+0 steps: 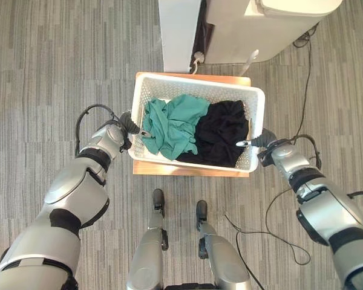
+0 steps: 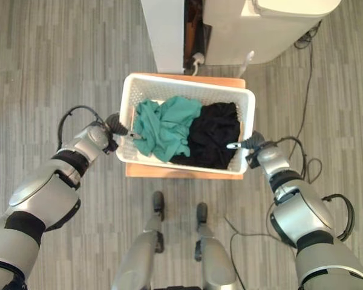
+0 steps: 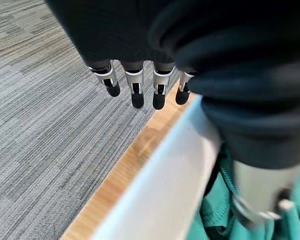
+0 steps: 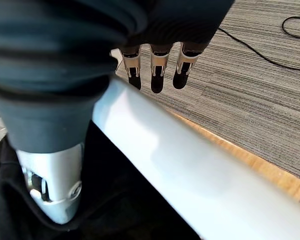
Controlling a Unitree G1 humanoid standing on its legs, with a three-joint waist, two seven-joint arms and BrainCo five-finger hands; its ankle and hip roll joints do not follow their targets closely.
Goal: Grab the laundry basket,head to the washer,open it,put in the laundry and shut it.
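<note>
While flanked by hands, laundry basket lies crosswise.

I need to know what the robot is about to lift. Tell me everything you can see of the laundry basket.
The laundry basket is white, rectangular, seemingly plastic, with perforated walls and a smooth rim. It sits upright on a low wooden stand before a white appliance. Inside lie a green garment on the robot's left and a black garment on the right. The left hand and right hand straddle its short sides, thumbs inside, fingers outside the rim.
</note>
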